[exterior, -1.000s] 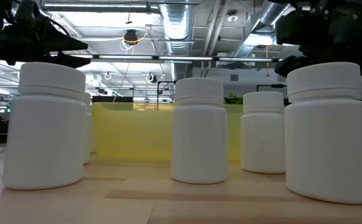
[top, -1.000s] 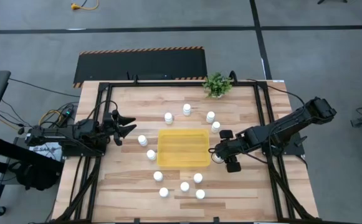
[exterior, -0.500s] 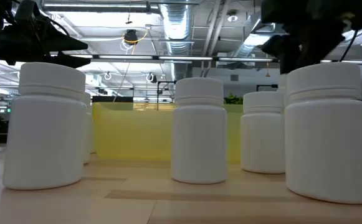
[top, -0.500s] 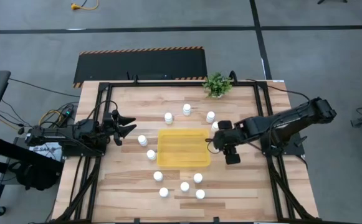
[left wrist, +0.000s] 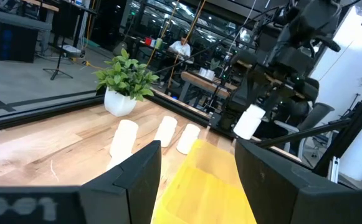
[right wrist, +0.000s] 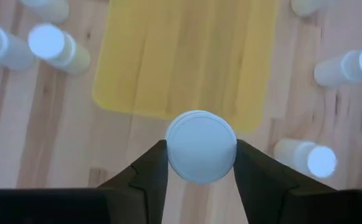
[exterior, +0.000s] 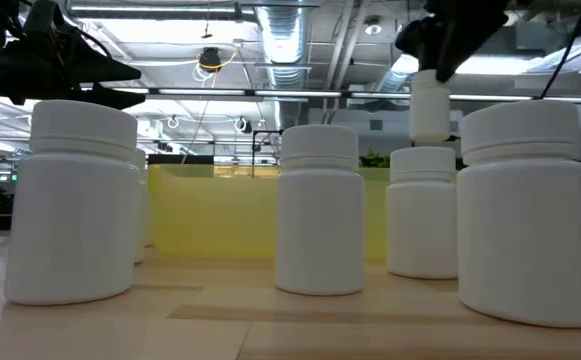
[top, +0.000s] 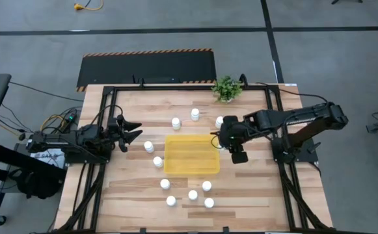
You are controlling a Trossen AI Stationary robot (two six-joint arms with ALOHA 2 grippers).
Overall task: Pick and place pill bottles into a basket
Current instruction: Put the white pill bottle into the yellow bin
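Wooden table point(top: 136, 195) from above, with a yellow basket point(top: 190, 155) at its centre and white pill bottles standing around it. The right gripper point(top: 226, 135) is beside the basket's right edge, near its far right corner, with its 2 fingers closed on 1 pill bottle point(right wrist: 201, 147); the right wrist view shows that bottle's round cap pinched between the fingers above bare wood just outside the basket's rim. In the low view the held bottle point(exterior: 429, 105) hangs clear of the tabletop, above the standing bottles.

The left gripper point(top: 135, 130) waits near the table's left edge, well apart from the basket, its fingers partly spread and holding nothing.

Bottles on the table in the high view: 3 along the far side of the basket point(top: 194, 114), 2 beside its left edge point(top: 149, 147), and 5 on the near side point(top: 192, 194). No bottle lies inside the basket.

A small potted plant point(top: 227, 88) stands at the table's far edge, towards the far right corner. The left wrist view shows the plant point(left wrist: 125, 78), 4 bottles and the right arm with its bottle point(left wrist: 249, 121) above the far side of the basket.
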